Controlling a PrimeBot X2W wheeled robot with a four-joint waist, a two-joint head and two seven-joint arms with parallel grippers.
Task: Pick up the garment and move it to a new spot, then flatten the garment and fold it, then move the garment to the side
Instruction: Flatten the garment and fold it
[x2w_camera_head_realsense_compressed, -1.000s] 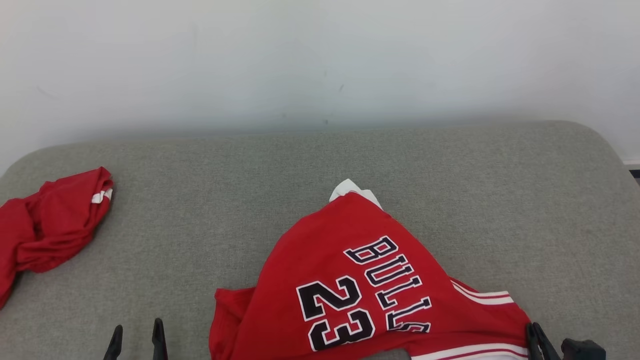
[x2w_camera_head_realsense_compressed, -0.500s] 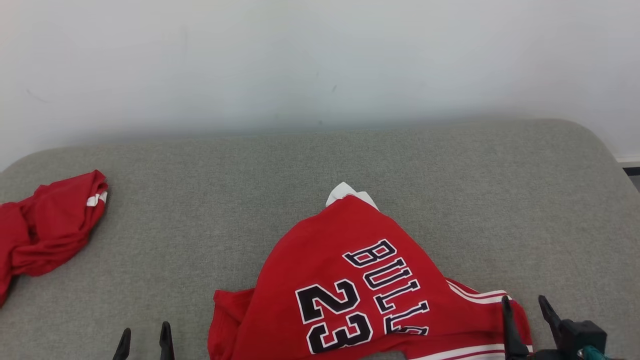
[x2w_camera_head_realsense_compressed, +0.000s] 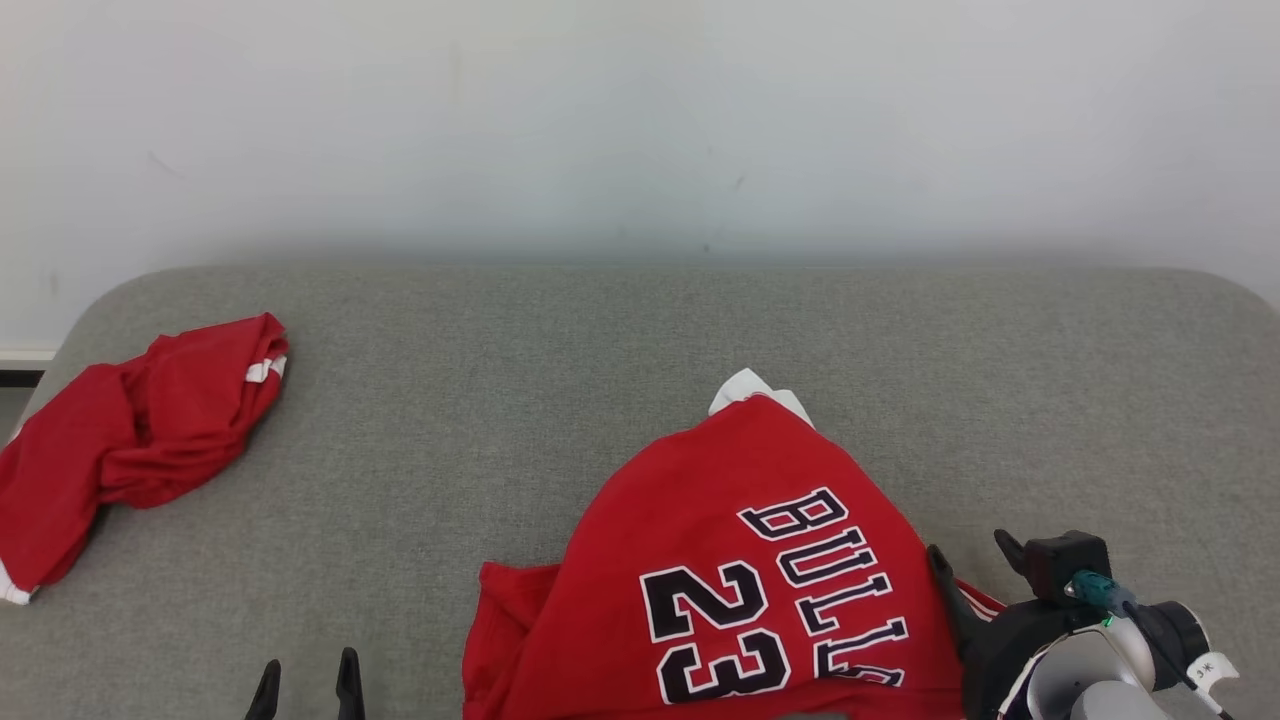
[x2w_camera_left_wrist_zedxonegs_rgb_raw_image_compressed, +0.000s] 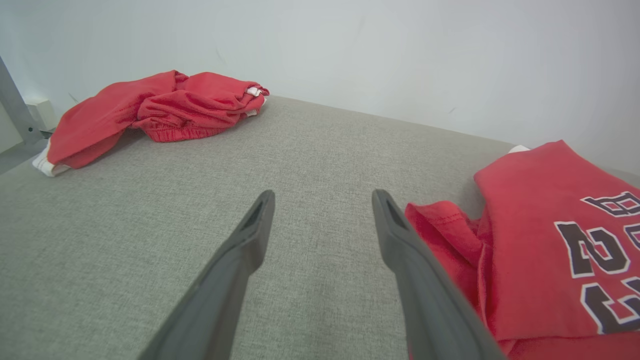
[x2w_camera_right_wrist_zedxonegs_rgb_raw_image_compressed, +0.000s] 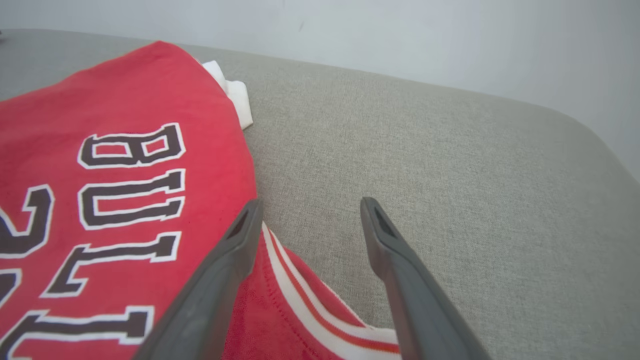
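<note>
The garment (x2w_camera_head_realsense_compressed: 740, 570), a red jersey lettered "BULLS 23", lies folded into a rough triangle at the near middle of the grey padded surface (x2w_camera_head_realsense_compressed: 500, 380). A white corner pokes out at its far tip. My right gripper (x2w_camera_head_realsense_compressed: 970, 555) is open just off the jersey's right edge. In the right wrist view the right gripper (x2w_camera_right_wrist_zedxonegs_rgb_raw_image_compressed: 311, 204) hovers over the white-striped hem of the jersey (x2w_camera_right_wrist_zedxonegs_rgb_raw_image_compressed: 115, 165) with nothing between its fingers. My left gripper (x2w_camera_head_realsense_compressed: 307, 690) is open at the near left. In the left wrist view the left gripper (x2w_camera_left_wrist_zedxonegs_rgb_raw_image_compressed: 322, 197) stands over bare surface, left of the jersey (x2w_camera_left_wrist_zedxonegs_rgb_raw_image_compressed: 540, 240).
A second red garment (x2w_camera_head_realsense_compressed: 140, 430) lies bunched at the far left edge of the surface, and the left wrist view has this bunched garment (x2w_camera_left_wrist_zedxonegs_rgb_raw_image_compressed: 160, 107) ahead to the left. A white wall (x2w_camera_head_realsense_compressed: 640, 120) runs behind. Bare grey surface stretches between the two garments and to the right.
My right gripper has opened, let go of the jersey's right hem, and lifted up and forward. The head camera has shifted, so everything sits further right. The jersey stays put.
</note>
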